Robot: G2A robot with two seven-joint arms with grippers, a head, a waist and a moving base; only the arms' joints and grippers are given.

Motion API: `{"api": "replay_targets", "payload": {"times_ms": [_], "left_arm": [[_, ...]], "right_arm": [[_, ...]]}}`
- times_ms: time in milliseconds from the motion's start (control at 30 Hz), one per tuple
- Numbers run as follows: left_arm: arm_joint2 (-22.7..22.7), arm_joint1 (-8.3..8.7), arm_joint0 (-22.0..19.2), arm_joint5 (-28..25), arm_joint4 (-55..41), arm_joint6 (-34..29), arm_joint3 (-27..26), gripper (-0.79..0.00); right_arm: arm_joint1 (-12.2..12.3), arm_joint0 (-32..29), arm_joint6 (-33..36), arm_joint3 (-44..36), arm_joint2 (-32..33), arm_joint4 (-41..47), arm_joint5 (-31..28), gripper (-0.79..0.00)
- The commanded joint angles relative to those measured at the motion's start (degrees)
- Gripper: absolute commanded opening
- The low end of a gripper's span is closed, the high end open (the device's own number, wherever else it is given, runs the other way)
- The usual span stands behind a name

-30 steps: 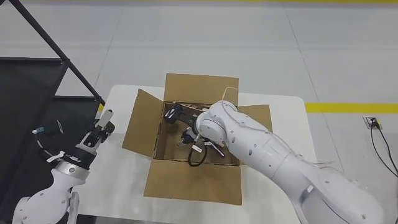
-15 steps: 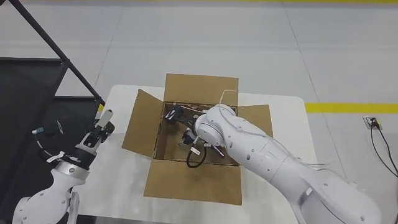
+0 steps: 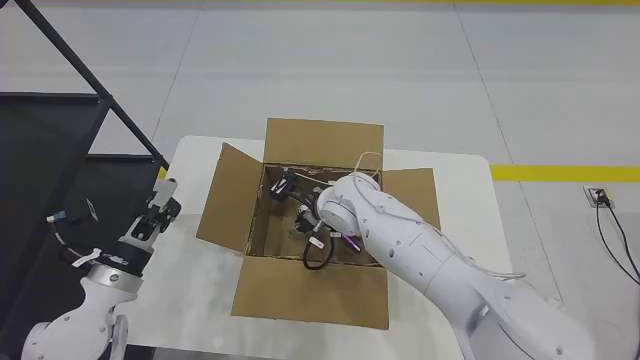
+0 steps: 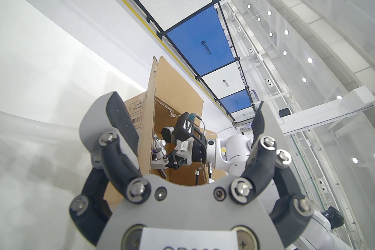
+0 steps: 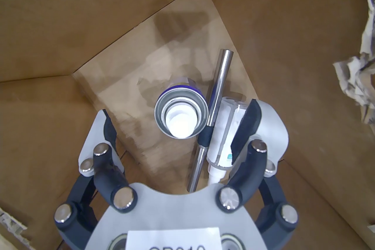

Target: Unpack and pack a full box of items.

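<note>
The cardboard box (image 3: 323, 140) sits open in the middle of the surface (image 3: 460, 175), all four flaps folded out. The right arm is down inside it. The right claw (image 5: 177, 113) is spread wide and holding nothing, slanted down toward a spray can (image 5: 181, 113) that stands upright on the box floor. A metal rod (image 5: 219, 78) lies right against the can's side, and a white tube (image 5: 225, 122) lies along the rod's other side, close to one box wall. One finger of the claw sits over that tube rather than over bare cardboard.

Over at the left edge of the surface, the left claw (image 4: 188, 109) is also spread apart and empty, held up off the surface and pointed toward the box.

This looks to me like the unpacking half of the job, with a few items left to lift out and the can as the likely pick. For that, the claw would need to move down and forward along its slant, around the can. The finger on the rod side has little room, so a slight shift away from the tube seems wise before closing.
</note>
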Motion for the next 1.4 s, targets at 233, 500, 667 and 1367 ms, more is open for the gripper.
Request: {"api": "replay_targets", "payload": {"times_ms": [233, 500, 667, 1367], "left_arm": [[0.89, 0.23, -0.35, 0.05, 0.35, 0.12, 0.23, 0.0], [1.54, 0.5, -0.97, 0.22, 1.13, -0.3, 0.73, 0.0], [1.89, 0.67, -1.4, 0.27, 1.5, -0.65, 0.9, 0.0], [2.81, 1.29, -2.77, 0.13, 1.24, -1.11, 1.89, 0.0]], "right_arm": [[-1.96, 0.02, -1.02, 4.43, 1.01, -0.4, -2.88, -0.24], [-2.97, 0.07, -1.58, 5.59, 2.03, -1.37, -4.13, -0.52], [-2.91, -0.13, -2.2, 4.58, 2.93, -2.58, -4.13, -0.727], [6.85, -7.89, 14.92, -27.52, 15.15, -16.65, 5.49, -0.785]]}}
